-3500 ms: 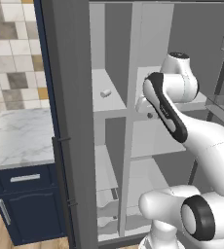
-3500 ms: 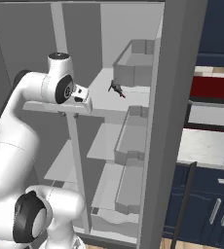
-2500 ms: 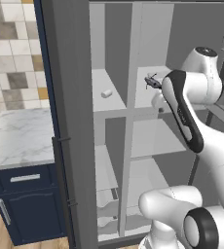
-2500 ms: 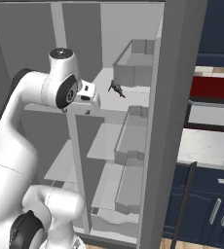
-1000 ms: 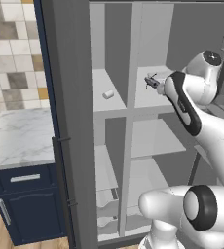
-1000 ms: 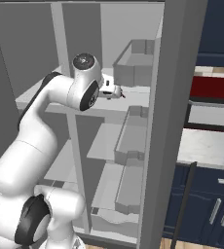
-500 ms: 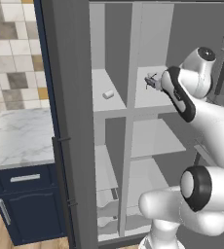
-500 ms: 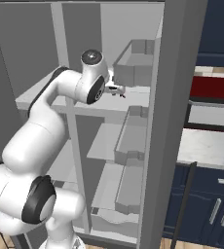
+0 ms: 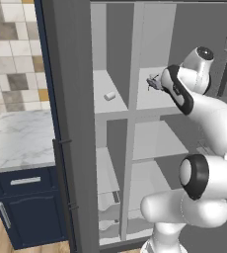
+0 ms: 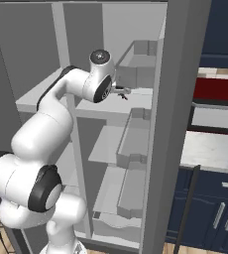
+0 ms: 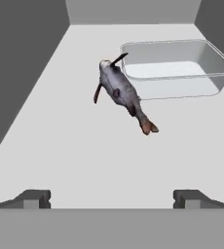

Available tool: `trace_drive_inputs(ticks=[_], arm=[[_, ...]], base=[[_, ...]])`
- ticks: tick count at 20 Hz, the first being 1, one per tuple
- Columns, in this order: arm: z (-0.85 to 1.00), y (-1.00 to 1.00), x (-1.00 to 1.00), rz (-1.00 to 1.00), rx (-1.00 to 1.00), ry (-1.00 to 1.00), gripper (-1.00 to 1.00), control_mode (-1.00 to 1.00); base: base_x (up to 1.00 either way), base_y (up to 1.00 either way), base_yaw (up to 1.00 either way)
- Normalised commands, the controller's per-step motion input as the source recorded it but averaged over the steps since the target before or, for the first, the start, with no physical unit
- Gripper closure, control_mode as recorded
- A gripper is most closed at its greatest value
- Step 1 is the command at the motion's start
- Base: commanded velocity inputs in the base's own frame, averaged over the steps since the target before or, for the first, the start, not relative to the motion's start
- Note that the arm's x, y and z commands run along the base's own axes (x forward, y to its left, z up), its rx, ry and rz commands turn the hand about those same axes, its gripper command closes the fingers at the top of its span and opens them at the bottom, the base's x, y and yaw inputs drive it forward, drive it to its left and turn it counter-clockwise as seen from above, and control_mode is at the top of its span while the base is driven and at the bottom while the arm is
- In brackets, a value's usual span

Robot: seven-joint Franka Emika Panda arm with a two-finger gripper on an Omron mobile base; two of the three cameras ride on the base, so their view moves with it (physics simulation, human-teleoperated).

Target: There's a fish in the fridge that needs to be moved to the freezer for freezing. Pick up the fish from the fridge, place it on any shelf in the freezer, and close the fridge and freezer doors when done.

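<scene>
While the arm reaches into the fridge [image 9: 155, 54], the end effector [image 11: 111, 198] hangs released, its finger tips spread wide and grasping nothing; the fish [image 11: 121, 92] (grey, with a reddish tail) lies on the white shelf [image 11: 60, 146] ahead of it, just beside a clear tray [image 11: 175, 68]; the freezer [image 9: 110, 44] stands open alongside.

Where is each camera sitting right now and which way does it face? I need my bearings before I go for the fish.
Left base view: behind the arm's left, facing the open fridge and freezer; arm at right.
Right base view: behind its right, facing the same shelves and door bins; arm at left.
Hand view: on the hand, looking along the open gripper at the fish beside a clear tray.
Both base views share the arm and fridge shelf.
</scene>
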Motion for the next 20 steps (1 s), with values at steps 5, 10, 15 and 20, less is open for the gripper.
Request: trace_drive_inputs(ticks=[5,10,15,20], arm=[[-0.30,-0.02,0.21,0.00,0.00,0.00,-1.00,-1.00],[-0.21,-0.14,0.32,0.00,0.00,0.00,-1.00,-1.00],[-0.15,-0.14,0.33,0.00,0.00,0.00,-1.00,-1.00],[-0.12,0.00,0.40,0.00,0.00,0.00,-1.00,-1.00]], base=[[0.00,0.00,0.00],[0.00,0.00,0.00],[0.00,0.00,0.00],[0.00,0.00,0.00]])
